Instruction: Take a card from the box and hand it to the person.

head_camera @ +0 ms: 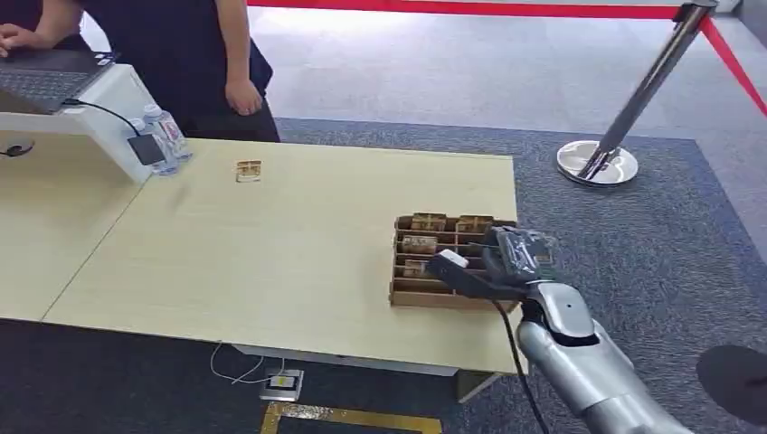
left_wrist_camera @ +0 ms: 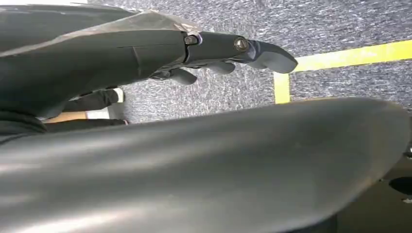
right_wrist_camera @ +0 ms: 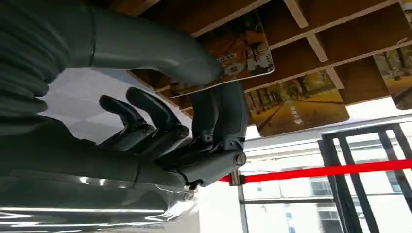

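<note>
A brown wooden card box (head_camera: pixel 425 295) with several compartments stands near the table's right edge, cards upright in its slots. My right hand (head_camera: pixel 506 262) reaches over the box from the front right. In the right wrist view my right hand (right_wrist_camera: pixel 204 126) pinches a card (right_wrist_camera: pixel 245 60) with an autumn picture between the thumb and two fingers, inside the box (right_wrist_camera: pixel 301 51). Another card (right_wrist_camera: pixel 301 104) stands in the neighbouring slot. The person (head_camera: pixel 194 63) stands at the far left side of the table, one hand hanging by the table edge. My left hand (left_wrist_camera: pixel 145 53) hangs over the carpet with nothing in it.
A single card (head_camera: pixel 249 170) lies on the table in front of the person. Two water bottles (head_camera: pixel 167 137) and a laptop (head_camera: pixel 45 77) on a white stand sit at the far left. A metal stanchion (head_camera: pixel 615 136) with a red belt stands beyond the table's right side.
</note>
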Tool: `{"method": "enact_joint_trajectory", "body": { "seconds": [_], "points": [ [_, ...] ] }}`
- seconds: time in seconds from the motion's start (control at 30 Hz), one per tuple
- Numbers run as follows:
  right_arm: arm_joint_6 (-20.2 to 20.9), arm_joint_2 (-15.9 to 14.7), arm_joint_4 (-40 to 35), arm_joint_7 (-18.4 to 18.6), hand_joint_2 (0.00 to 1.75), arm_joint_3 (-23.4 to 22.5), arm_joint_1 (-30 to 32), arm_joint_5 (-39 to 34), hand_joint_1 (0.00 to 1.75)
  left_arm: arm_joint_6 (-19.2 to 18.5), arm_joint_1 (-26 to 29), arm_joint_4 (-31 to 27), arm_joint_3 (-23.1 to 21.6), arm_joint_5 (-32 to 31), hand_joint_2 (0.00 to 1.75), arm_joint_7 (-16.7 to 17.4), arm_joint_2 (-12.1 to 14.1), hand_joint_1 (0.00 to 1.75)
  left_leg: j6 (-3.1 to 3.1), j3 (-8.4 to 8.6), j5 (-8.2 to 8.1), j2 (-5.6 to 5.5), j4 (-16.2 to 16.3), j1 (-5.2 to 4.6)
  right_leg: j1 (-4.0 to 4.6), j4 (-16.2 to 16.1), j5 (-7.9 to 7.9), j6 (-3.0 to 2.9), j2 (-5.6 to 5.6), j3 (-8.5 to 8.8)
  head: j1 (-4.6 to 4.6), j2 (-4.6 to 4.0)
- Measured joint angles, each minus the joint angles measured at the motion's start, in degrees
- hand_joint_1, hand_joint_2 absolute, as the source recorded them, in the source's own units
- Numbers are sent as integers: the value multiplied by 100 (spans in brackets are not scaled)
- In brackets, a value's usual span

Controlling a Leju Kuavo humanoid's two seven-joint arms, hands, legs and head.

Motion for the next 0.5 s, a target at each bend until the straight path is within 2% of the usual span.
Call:
{"method": "enact_joint_trajectory", "body": {
  "seconds": [0.5],
  "points": [
    [-13, -142, -387, -37, 175, -4, 176, 31, 175, -7, 2, 0, -2, -2, 0, -2, 24, 0, -1, -1, 0, 0, 0, 0, 0, 0, 0, 0, 0, 0, 0, 0]
  ]
}}
